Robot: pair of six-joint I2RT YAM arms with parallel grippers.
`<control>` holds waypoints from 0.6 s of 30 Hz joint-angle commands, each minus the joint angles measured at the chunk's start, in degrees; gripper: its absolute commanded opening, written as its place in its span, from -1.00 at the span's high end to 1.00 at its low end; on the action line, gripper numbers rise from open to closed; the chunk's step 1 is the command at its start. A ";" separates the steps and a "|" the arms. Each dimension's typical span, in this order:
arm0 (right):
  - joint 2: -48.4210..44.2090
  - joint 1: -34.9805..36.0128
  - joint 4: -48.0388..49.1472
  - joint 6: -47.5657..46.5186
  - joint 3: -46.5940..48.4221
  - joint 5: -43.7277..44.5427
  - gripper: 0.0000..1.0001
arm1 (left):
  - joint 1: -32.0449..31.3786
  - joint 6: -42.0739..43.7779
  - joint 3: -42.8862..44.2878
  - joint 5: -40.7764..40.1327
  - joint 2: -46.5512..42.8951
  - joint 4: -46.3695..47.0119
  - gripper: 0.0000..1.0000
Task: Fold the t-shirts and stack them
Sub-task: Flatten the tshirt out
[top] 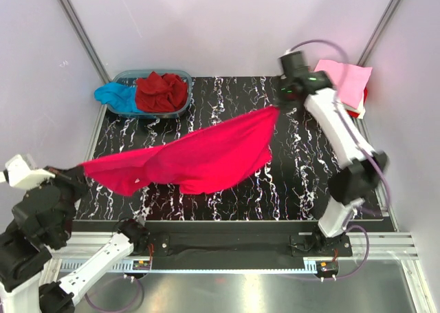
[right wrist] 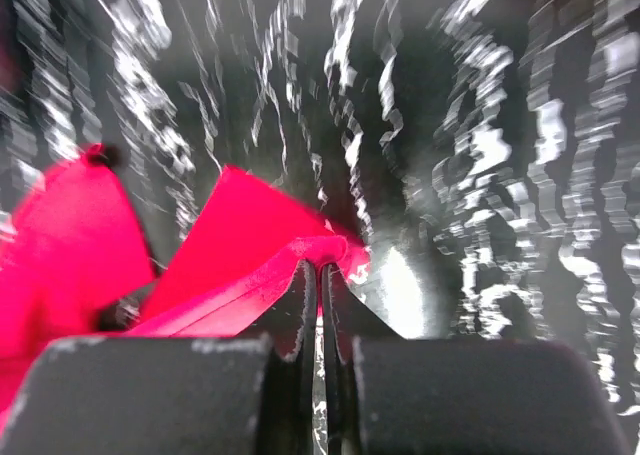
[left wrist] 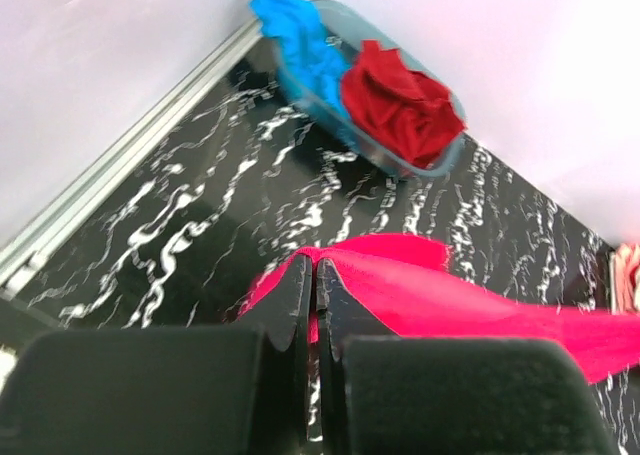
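Observation:
A bright pinkish-red t-shirt [top: 199, 155] hangs stretched above the black marbled table between both grippers. My left gripper [top: 84, 167] is shut on its left corner, and the fabric [left wrist: 440, 295] shows pinched between the jaws at the left gripper [left wrist: 315, 265]. My right gripper [top: 276, 106] is shut on the shirt's far right corner; in the right wrist view the hem [right wrist: 260, 265] bunches over the right gripper [right wrist: 320, 267]. A dark red t-shirt [top: 162, 91] and a turquoise t-shirt [top: 115, 95] lie in the tub. A pale pink t-shirt [top: 347, 81] lies folded at the back right.
The clear blue-tinted tub [top: 180, 108] stands at the back left of the table [top: 302, 189]. White walls with metal posts enclose the table on three sides. The right arm [top: 344, 148] reaches along the table's right side.

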 commanded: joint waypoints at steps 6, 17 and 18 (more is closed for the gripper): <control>-27.30 -0.71 -2.13 -0.17 -2.88 6.07 1.00 | -0.19 17.94 9.92 9.99 6.45 23.85 1.00; -61.67 -0.71 14.48 -6.75 -12.11 -3.50 1.00 | -0.10 30.96 21.70 43.29 11.02 35.48 1.00; -63.69 -0.71 16.49 -7.10 -13.07 -2.55 1.00 | -0.10 32.01 23.10 44.45 10.85 37.06 1.00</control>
